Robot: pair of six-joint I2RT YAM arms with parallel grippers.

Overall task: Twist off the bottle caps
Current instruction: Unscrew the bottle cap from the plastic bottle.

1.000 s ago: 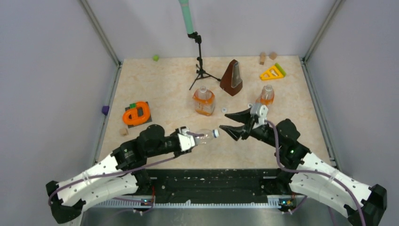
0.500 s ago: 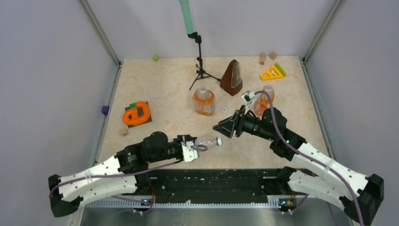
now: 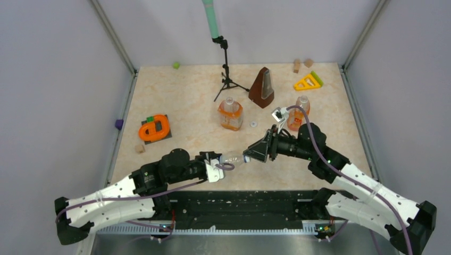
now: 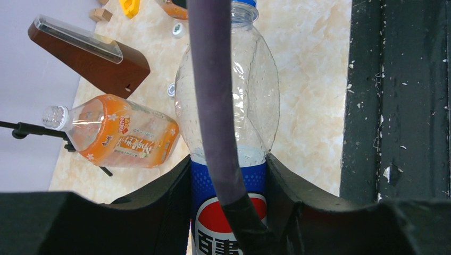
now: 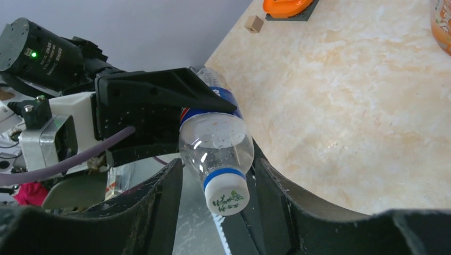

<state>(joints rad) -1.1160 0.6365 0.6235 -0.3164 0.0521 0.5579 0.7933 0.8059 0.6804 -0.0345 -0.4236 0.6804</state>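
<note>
A clear bottle (image 3: 231, 158) with a blue label lies level over the table's near edge, my left gripper (image 3: 217, 166) shut on its labelled body (image 4: 250, 95). Its white cap (image 5: 227, 195) points right. My right gripper (image 3: 250, 155) is open, one finger (image 5: 159, 196) on each side of the cap, with a gap showing on both sides. From above, the right fingertips partly hide the cap. A squat orange bottle (image 3: 230, 114) stands mid-table. A slim orange one (image 3: 299, 114) stands behind the right arm's cable. A small white cap (image 3: 253, 124) lies loose between them.
A brown metronome (image 3: 262, 87) and a black tripod (image 3: 226, 69) stand at the back. An orange toy (image 3: 155, 128) sits at left, with a wooden block (image 3: 140, 149) near it. A yellow triangle (image 3: 308, 81) and more blocks (image 3: 296, 66) are at back right.
My right gripper has swung left and toward the near edge until its fingers straddle the held bottle's cap. The left arm dropped slightly with the bottle, then held still.
</note>
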